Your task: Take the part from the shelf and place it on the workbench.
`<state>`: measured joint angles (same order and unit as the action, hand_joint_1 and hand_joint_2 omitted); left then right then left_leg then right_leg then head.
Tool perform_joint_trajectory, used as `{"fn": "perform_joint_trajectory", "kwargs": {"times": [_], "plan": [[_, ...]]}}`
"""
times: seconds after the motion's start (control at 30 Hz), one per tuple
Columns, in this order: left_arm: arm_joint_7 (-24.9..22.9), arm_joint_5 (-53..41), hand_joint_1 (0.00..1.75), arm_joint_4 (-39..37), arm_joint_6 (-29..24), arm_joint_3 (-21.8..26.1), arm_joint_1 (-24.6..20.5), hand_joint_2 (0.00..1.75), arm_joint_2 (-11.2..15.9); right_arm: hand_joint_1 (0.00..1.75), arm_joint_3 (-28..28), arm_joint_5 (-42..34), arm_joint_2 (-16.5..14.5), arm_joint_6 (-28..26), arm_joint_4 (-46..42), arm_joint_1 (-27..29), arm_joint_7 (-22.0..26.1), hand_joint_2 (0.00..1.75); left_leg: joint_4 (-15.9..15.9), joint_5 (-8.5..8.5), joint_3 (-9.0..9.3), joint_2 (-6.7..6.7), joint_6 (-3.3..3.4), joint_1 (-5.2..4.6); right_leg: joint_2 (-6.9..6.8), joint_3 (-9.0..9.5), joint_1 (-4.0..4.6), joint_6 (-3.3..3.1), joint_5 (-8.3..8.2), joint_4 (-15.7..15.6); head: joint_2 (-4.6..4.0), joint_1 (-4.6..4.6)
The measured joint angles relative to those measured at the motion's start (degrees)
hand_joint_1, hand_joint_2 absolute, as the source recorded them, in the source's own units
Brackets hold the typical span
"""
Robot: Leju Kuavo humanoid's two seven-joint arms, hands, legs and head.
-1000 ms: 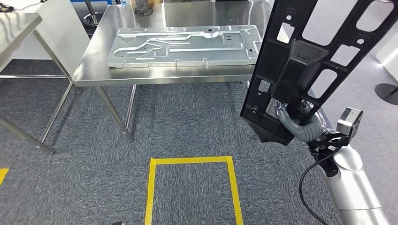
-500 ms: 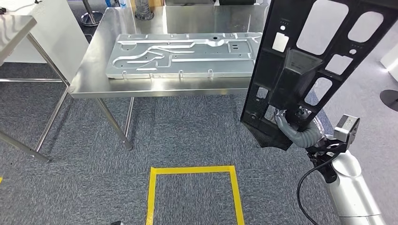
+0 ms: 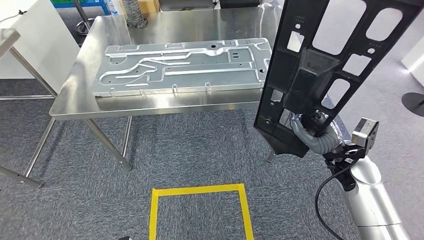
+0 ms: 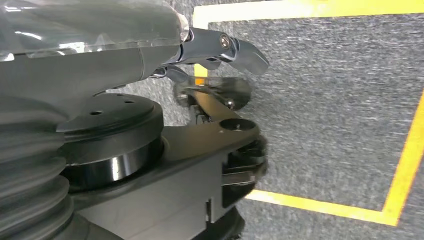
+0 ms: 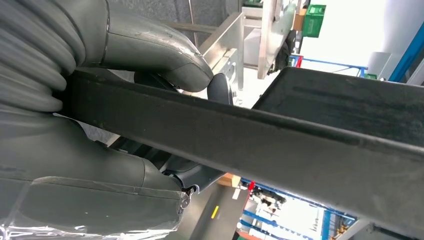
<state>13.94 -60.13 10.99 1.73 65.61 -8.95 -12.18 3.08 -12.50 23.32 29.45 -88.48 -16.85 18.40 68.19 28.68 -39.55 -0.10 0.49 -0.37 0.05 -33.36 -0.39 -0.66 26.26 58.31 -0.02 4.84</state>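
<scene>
The black part [image 3: 320, 70] hides most of the right hand [image 3: 309, 129].

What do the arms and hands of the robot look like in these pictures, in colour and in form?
The right arm is smooth silver, with a black cable looping beside it. A grey ribbed cover wraps the wrist. The right hand is grey with a thick thumb. The left hand shows grey, black and polished metal parts.

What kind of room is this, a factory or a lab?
Probably a factory-style test workshop: a steel workbench carries a stamped metal panel, yellow tape marks a floor box, and the right hand grips a black part.
</scene>
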Motion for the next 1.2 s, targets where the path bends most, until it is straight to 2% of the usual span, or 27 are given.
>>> {"fn": "perform_joint_trajectory", "kwargs": {"times": [0.03, 0.07, 0.1, 0.13, 0.23, 0.27, 0.3, 0.37, 0.4, 0.43, 0.47, 0.5, 0.53, 0.57, 0.6, 0.7, 0.77, 0.8, 0.87, 0.9, 0.93, 0.97, 1.03, 1.07, 1.1, 1.13, 1.2], "plan": [[0.01, 0.01, 0.00, 0.00, 0.00, 0.00, -0.01, 1.75, 0.04, 1.75, 0.05, 0.00, -0.05, 0.02, 0.03, 0.01, 0.02, 1.75, -4.04, -2.57, 1.28, -0.06, 0.79, -0.47, 0.09, 0.42, 0.17, 0.01, 0.28, -0.02, 0.00, -0.01], [0.03, 0.00, 0.00, 0.00, 0.01, 0.00, -0.02, 1.75, 0.07, 1.75, 0.07, 0.00, -0.10, 0.05, 0.08, 0.04, 0.07, 1.75, -7.20, -3.97, 2.34, -0.12, 1.39, -0.90, 0.19, 0.69, 0.25, 0.13, 0.52, -0.08, 0.00, -0.01], [0.04, -0.01, 0.00, 0.00, 0.02, 0.00, -0.02, 1.75, 0.10, 1.75, 0.10, 0.00, -0.15, 0.10, 0.13, 0.08, 0.11, 1.75, -9.11, -4.68, 3.06, -0.18, 1.88, -1.22, 0.28, 0.84, 0.25, 0.34, 0.75, -0.14, 0.00, -0.01], [0.06, -0.02, 0.00, 0.00, 0.03, 0.00, -0.02, 1.75, 0.13, 1.75, 0.13, 0.01, -0.20, 0.15, 0.19, 0.14, 0.14, 1.75, -9.69, -4.63, 3.33, -0.23, 2.11, -1.38, 0.36, 0.95, 0.23, 0.61, 0.94, -0.23, 0.00, -0.01], [0.10, -0.06, 0.00, 0.00, 0.07, 0.00, -0.04, 1.75, 0.02, 1.75, 0.17, -0.01, -0.16, 0.21, 0.15, 0.12, 0.20, 1.75, -11.20, -5.55, 4.66, -0.11, 2.33, -0.86, 0.31, 1.31, 0.31, 1.37, 1.81, 0.14, 0.00, -0.01], [0.11, -0.12, 0.00, 0.00, 0.09, 0.00, -0.10, 1.75, -0.02, 1.75, 0.15, -0.02, -0.10, 0.21, 0.11, 0.04, 0.23, 1.75, -11.81, -5.76, 5.21, -0.06, 2.36, -0.60, 0.28, 0.65, 0.32, 1.61, 2.75, 1.79, 0.00, -0.01], [0.13, -0.18, 0.00, 0.00, 0.12, 0.00, -0.17, 1.75, -0.05, 1.75, 0.13, -0.02, -0.04, 0.21, 0.10, 0.00, 0.26, 1.75, -12.21, -5.77, 5.67, 0.00, 2.39, -0.45, 0.24, -0.79, 0.17, 1.86, 4.13, 4.69, 0.00, -0.01], [0.13, -0.31, 0.00, 0.00, 0.21, 0.00, -0.26, 1.75, -0.07, 1.75, 0.13, -0.01, -0.02, 0.23, 0.21, 0.10, 0.27, 1.75, -12.28, -5.32, 6.12, -0.01, 2.50, -0.43, 0.26, -5.11, -0.25, 2.46, 6.81, 11.97, 0.00, -0.01], [0.10, -0.33, 0.00, 0.00, 0.25, 0.00, -0.22, 1.75, -0.08, 1.75, 0.13, 0.00, -0.02, 0.24, 0.30, 0.24, 0.25, 1.75, -12.18, -4.97, 6.36, -0.03, 2.45, -0.39, 0.24, -6.80, -0.55, 2.78, 7.04, 14.27, 0.00, -0.01], [0.08, -0.36, 0.00, 0.00, 0.28, 0.00, -0.17, 1.75, -0.08, 1.75, 0.13, 0.01, -0.02, 0.25, 0.37, 0.34, 0.24, 1.75, -11.99, -4.58, 6.63, -0.05, 2.32, -0.32, 0.20, -7.54, -0.84, 3.12, 6.13, 14.57, 0.00, -0.01], [0.06, -0.37, 0.00, 0.00, 0.30, 0.00, -0.14, 1.75, -0.08, 1.75, 0.13, 0.01, -0.02, 0.25, 0.42, 0.38, 0.22, 1.75, -11.71, -4.11, 6.96, -0.07, 2.13, -0.19, 0.12, -7.18, -1.13, 3.47, 4.22, 12.74, 0.00, -0.01], [0.05, -0.37, 0.00, 0.00, 0.31, 0.00, -0.13, 1.75, -0.08, 1.75, 0.13, 0.01, -0.02, 0.25, 0.43, 0.37, 0.22, 1.75, -11.32, -3.53, 7.31, -0.09, 1.86, -0.05, -0.02, -5.83, -1.44, 3.84, 1.62, 9.09, 0.00, -0.01], [0.05, -0.37, 0.00, 0.00, 0.32, 0.00, -0.15, 1.75, -0.06, 1.75, 0.14, 0.01, -0.03, 0.25, 0.48, 0.33, 0.22, 1.75, -10.89, -2.92, 7.57, -0.12, 1.51, 0.02, -0.14, -4.32, -1.56, 4.09, -0.17, 5.50, 0.00, -0.01], [0.04, -0.37, 0.00, 0.00, 0.33, 0.00, -0.20, 1.75, -0.04, 1.75, 0.13, -0.01, -0.03, 0.25, 0.53, 0.30, 0.23, 1.75, -10.43, -2.34, 7.70, -0.15, 1.14, 0.01, -0.11, -3.10, -1.61, 3.93, -1.35, 2.66, 0.00, 0.00], [0.03, -0.37, 0.00, 0.00, 0.33, 0.00, -0.24, 1.75, -0.02, 1.75, 0.13, 0.00, -0.04, 0.24, 0.59, 0.30, 0.23, 1.75, -10.09, -1.88, 7.75, -0.18, 0.79, -0.04, -0.05, -2.41, -1.54, 3.59, -1.70, 1.05, 0.00, 0.00], [0.03, -0.37, 0.00, 0.00, 0.37, 0.00, -0.32, 1.75, 0.01, 1.75, 0.06, -0.01, 0.01, 0.21, 0.70, 0.32, 0.22, 1.75, -9.95, -1.15, 7.91, -0.15, -0.11, -0.04, 0.28, -2.14, -1.32, 2.08, -1.07, 0.66, 0.00, 0.00], [0.05, -0.39, 0.00, 0.00, 0.40, -0.01, -0.40, 1.75, 0.01, 1.75, -0.07, 0.03, 0.22, 0.20, 0.78, 0.07, 0.25, 1.75, -7.78, 0.13, 7.20, -0.08, -0.72, 0.13, 0.30, -1.56, -1.40, 1.28, -0.74, 0.48, 0.00, 0.01], [0.07, -0.40, 0.00, 0.00, 0.43, -0.02, -0.41, 1.75, 0.01, 1.75, -0.14, 0.24, 0.35, 0.14, 0.90, -0.22, 0.26, 1.75, -4.92, 1.43, 5.85, -0.08, -0.97, 0.24, 0.28, -1.19, -1.42, 0.94, -0.55, 0.41, 0.00, 0.01], [0.16, -0.48, 0.00, 0.00, 0.46, -0.03, -0.36, 1.75, 0.01, 1.75, -0.18, 2.06, 0.70, -0.68, 1.54, -1.30, 0.50, 1.75, 3.17, 4.33, 1.39, -0.07, -1.25, 0.38, 0.30, -0.71, -1.26, 0.56, -0.16, 0.41, 0.00, 0.01], [0.29, -0.50, 0.00, 0.00, 0.49, -0.04, -0.33, 1.75, 0.01, 1.75, -0.14, 3.64, 1.03, -1.45, 2.19, -2.18, 0.66, 1.75, 6.22, 4.92, -0.68, -0.07, -1.24, 0.42, 0.36, -0.51, -1.15, 0.49, 0.02, 0.42, 0.00, 0.01], [0.49, -0.49, 0.00, 0.00, 0.54, -0.06, -0.32, 1.75, 0.01, 1.75, -0.04, 5.50, 1.51, -2.25, 3.22, -3.40, 0.82, 1.75, 7.37, 4.39, -1.92, -0.08, -1.11, 0.43, 0.46, -0.28, -1.05, 0.47, 0.20, 0.42, 0.00, 0.01], [0.70, -0.46, 0.00, 0.00, 0.58, -0.08, -0.33, 1.75, 0.01, 1.75, 0.09, 7.41, 2.08, -2.99, 4.49, -4.96, 0.96, 1.75, 6.19, 2.67, -2.06, -0.08, -0.85, 0.41, 0.57, 0.00, -0.96, 0.50, 0.39, 0.42, 0.00, 0.01], [1.06, -0.43, 0.00, 0.00, 0.72, -0.15, -0.39, 1.75, 0.03, 1.75, 0.59, 12.00, 3.40, -4.63, 7.74, -9.17, 1.28, 1.75, -1.30, -2.39, 0.31, -0.10, 0.02, 0.12, 0.79, 0.53, -0.89, 0.69, 0.74, 0.39, 0.00, 0.01], [1.20, -0.49, 0.00, 0.00, 0.84, -0.22, -0.43, 1.75, 0.04, 1.75, 1.08, 15.26, 4.09, -5.91, 9.66, -11.82, 1.48, 1.75, -5.12, -4.13, 1.76, -0.11, 0.45, -0.12, 0.93, 0.67, -0.84, 0.90, 0.90, 0.40, 0.00, 0.00], [1.36, -0.59, 0.00, 0.00, 1.01, -0.34, -0.48, 1.75, 0.06, 1.75, 1.88, 19.25, 4.81, -7.46, 12.04, -15.05, 1.63, 1.75, -7.70, -5.06, 2.75, -0.12, 0.77, -0.37, 1.06, 0.67, -0.86, 1.19, 0.97, 0.39, 0.00, 0.00], [1.59, -0.75, 0.00, 0.00, 1.24, -0.51, -0.54, 1.75, 0.07, 1.75, 3.11, 23.99, 5.60, -9.14, 15.15, -18.86, 1.79, 1.75, -8.98, -5.26, 3.20, -0.12, 0.97, -0.62, 1.17, 0.58, -0.90, 1.54, 0.99, 0.34, 0.00, 0.01], [2.19, -1.13, 0.00, 0.00, 1.62, -0.92, -0.72, 1.75, 0.07, 1.75, 6.46, 33.78, 7.07, -12.68, 22.37, -27.50, 2.03, 1.75, -9.69, -5.42, 3.37, -0.11, 1.28, -0.75, 1.24, 0.39, -1.03, 2.35, 0.90, 0.07, 0.00, 0.01]]}}
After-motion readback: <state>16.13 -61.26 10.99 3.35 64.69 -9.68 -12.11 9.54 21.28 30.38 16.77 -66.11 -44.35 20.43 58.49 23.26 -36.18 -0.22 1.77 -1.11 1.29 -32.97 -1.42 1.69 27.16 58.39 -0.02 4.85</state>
